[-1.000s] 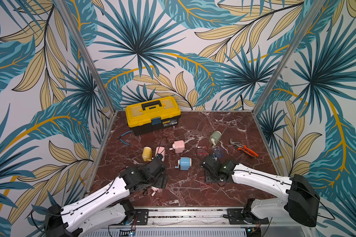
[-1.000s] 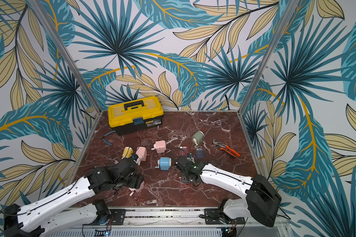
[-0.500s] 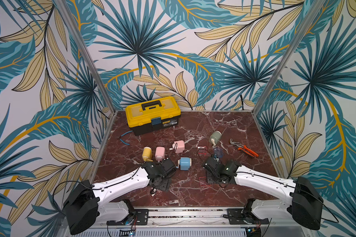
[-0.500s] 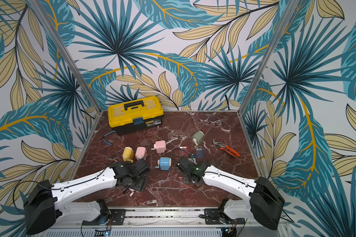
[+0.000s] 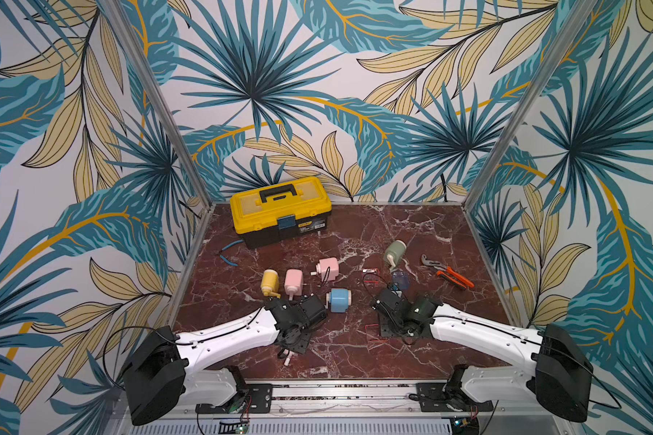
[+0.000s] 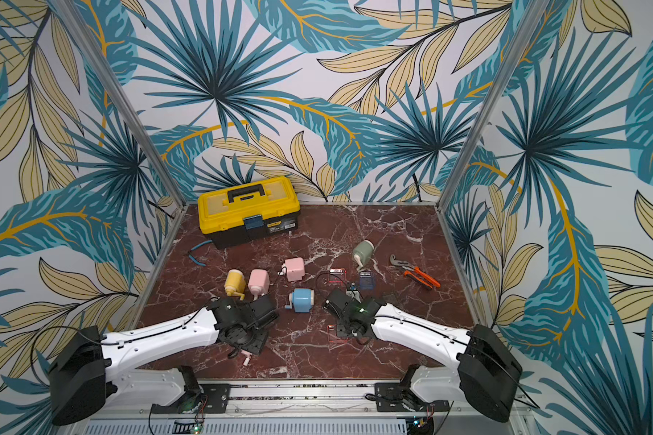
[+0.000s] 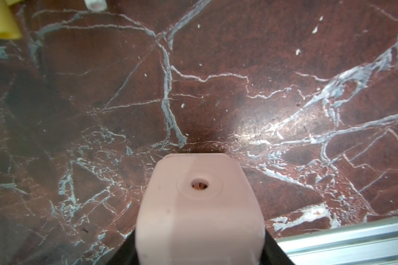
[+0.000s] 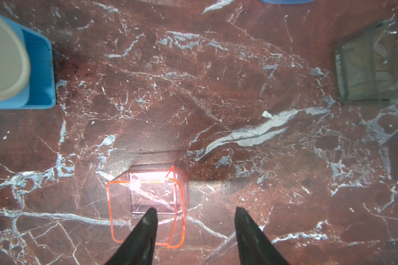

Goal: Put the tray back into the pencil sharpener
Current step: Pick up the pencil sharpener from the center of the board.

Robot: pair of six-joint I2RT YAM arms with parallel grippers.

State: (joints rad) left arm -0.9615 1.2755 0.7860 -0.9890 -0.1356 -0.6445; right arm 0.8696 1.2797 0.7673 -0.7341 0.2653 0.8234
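Observation:
A pale pink pencil sharpener (image 7: pixel 199 206) with a round pencil hole sits between my left gripper's (image 7: pixel 199 254) black fingers (image 7: pixel 122 253), which are shut on its sides just above the marble. In both top views only its small crank (image 5: pixel 287 357) shows below the left gripper (image 5: pixel 296 335). A clear tray (image 8: pixel 147 202) with orange-red edges lies flat on the marble. My right gripper (image 8: pixel 195 213) hangs open over it, one finger above the tray, the other beside it. In a top view the tray's outline (image 6: pixel 334 333) shows beside the right wrist.
Yellow (image 5: pixel 269 282), pink (image 5: pixel 293 280), square pink (image 5: pixel 328 268), blue (image 5: pixel 340 300) and green (image 5: pixel 394 251) sharpeners lie mid-table. Nearby are a blue tray (image 5: pixel 400 279), a second red-edged tray (image 5: pixel 370 272), orange pliers (image 5: pixel 447 272), blue cutters (image 5: pixel 227 253) and a yellow toolbox (image 5: pixel 279 211). A metal rail (image 7: pixel 354 236) borders the front.
My left arm has dropped lower and reached further in, and its jaws have closed on the pink sharpener. The right arm has hardly moved and stays open over the tray.

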